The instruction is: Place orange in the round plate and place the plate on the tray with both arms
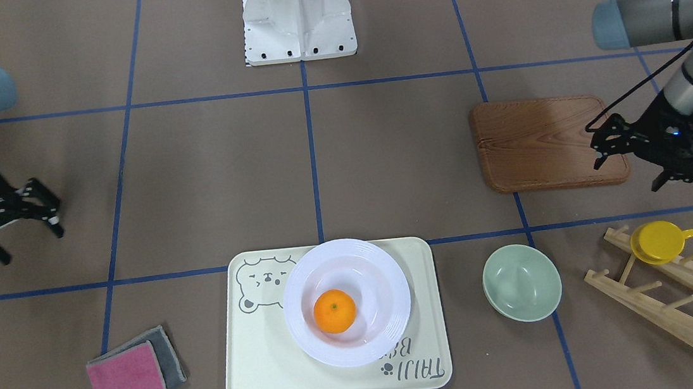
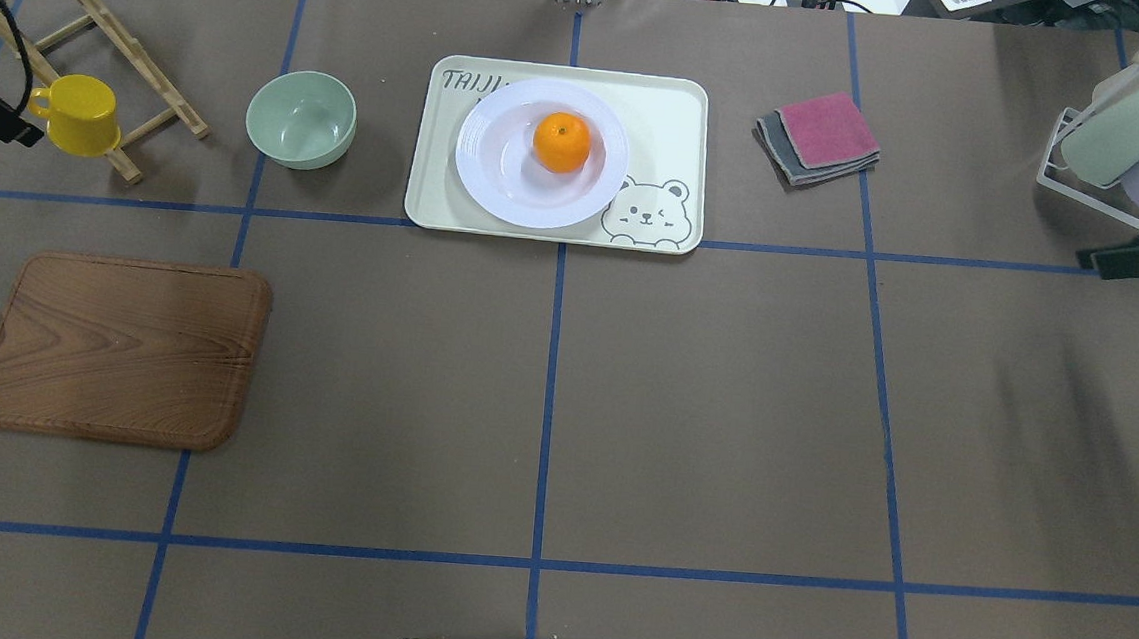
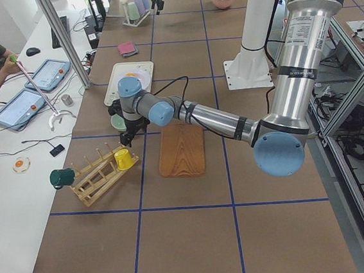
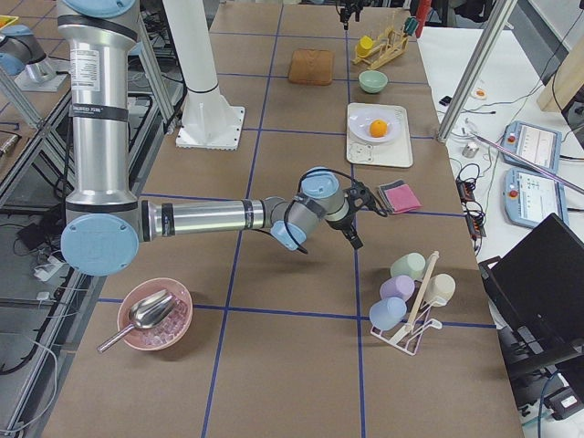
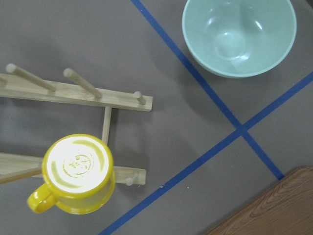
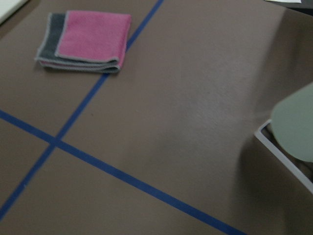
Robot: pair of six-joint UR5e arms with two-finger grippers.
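A: So, where is the orange point(image 1: 334, 310)?

B: It sits in the round plate point(image 1: 386, 279), a little left of the plate's centre in the front-facing view. That plate rests on the tray point(image 1: 261, 368), in the lower middle of the frame, covering part of the lettering.

A: And the 2 grippers?

B: Both are well apart from the tray. The left gripper point(image 1: 627, 175) hangs at the right of the frame, over the end of the wooden rack by the yellow cup, jaws spread with nothing between them. The right gripper point(image 1: 31, 246) is at the left edge, mid-height, jaws also wide apart and holding nothing.

A: Anything else nearby?

B: A pale green bowl point(image 1: 521, 282) lies right of the tray, a yellow cup point(image 1: 659, 242) is on a wooden rack point(image 1: 682, 308) in the lower right corner, and 2 folded cloths point(image 1: 132, 374), pink on grey, are in the lower left.
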